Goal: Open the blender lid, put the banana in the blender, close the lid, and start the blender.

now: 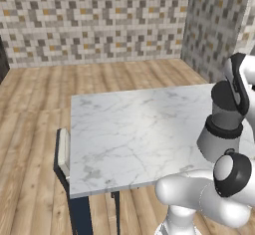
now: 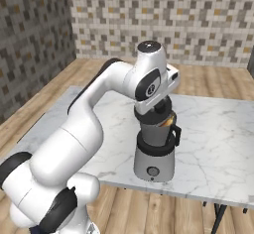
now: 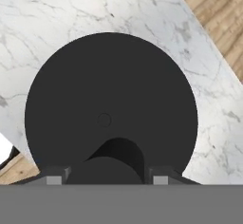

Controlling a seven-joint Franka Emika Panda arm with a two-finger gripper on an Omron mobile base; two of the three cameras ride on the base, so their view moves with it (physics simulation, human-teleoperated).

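Observation:
The blender (image 2: 154,164) stands near the front edge of the marble table, with its grey base (image 1: 218,140) and dark jar under my hand. The blender lid (image 3: 109,90) is a flat black disc seen from above. My gripper (image 3: 108,178) is over it, and its fingertips (image 3: 54,178) sit on either side of the lid's knob and are shut on it. In the right base view my gripper (image 2: 161,110) is right at the jar's mouth. An orange patch of the banana (image 2: 169,121) shows inside the top of the jar. I cannot tell whether the lid rests on the jar.
The white marble table (image 1: 129,129) stretches left and back from the blender. A chair (image 1: 62,153) stands at its left edge. Wooden floor lies around it, with tiled walls behind.

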